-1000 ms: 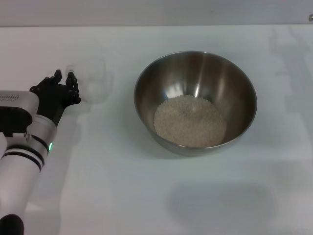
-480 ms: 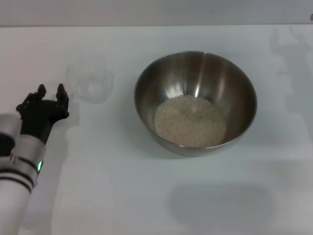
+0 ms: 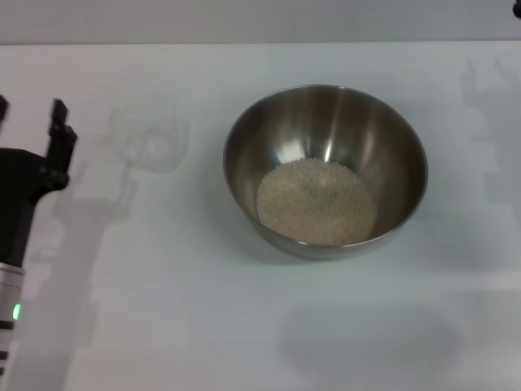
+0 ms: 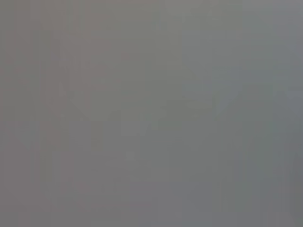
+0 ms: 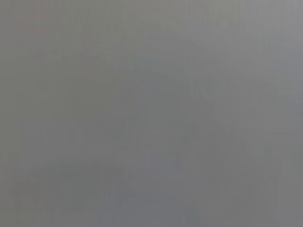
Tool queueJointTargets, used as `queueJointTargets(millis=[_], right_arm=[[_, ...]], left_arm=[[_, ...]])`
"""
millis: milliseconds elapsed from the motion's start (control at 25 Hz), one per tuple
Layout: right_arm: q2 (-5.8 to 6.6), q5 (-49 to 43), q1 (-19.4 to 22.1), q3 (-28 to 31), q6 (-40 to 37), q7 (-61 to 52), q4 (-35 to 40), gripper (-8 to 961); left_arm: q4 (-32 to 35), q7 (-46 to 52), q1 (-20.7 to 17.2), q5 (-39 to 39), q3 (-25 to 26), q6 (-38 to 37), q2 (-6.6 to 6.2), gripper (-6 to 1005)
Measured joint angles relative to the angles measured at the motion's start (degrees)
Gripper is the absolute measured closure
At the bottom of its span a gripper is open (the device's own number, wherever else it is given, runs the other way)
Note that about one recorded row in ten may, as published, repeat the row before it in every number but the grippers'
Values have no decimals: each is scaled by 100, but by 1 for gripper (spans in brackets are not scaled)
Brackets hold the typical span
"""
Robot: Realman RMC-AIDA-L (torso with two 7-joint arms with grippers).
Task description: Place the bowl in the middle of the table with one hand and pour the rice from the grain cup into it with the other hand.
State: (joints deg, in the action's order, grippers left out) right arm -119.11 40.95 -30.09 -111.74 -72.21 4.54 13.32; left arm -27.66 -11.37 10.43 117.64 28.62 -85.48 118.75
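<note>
The steel bowl (image 3: 326, 169) stands on the white table (image 3: 244, 326), a little right of the middle. A mound of rice (image 3: 316, 200) lies in its bottom. The clear grain cup (image 3: 151, 134) stands upright and looks empty, left of the bowl and apart from it. My left gripper (image 3: 28, 122) is at the left edge, raised and well clear of the cup, open and empty, with its fingertips (image 3: 59, 114) spread. My right gripper is out of view. Both wrist views show only plain grey.
A small dark object (image 3: 517, 8) shows at the top right corner. The table's far edge (image 3: 260, 42) runs along the top of the head view.
My left gripper has drawn back from the cup to the left and risen. The cup stays standing where it was. The bowl and rice have not moved.
</note>
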Motion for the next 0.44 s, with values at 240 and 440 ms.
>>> queueJointTargets(millis=[240, 440], right_arm=[[-53, 9, 332, -31, 8, -158, 33, 410], [-70, 12, 528, -32, -3, -614, 39, 408]], left_arm=[[351, 564, 182, -32, 106, -274, -7, 270], [612, 853, 362, -40, 220, -254, 2, 221]])
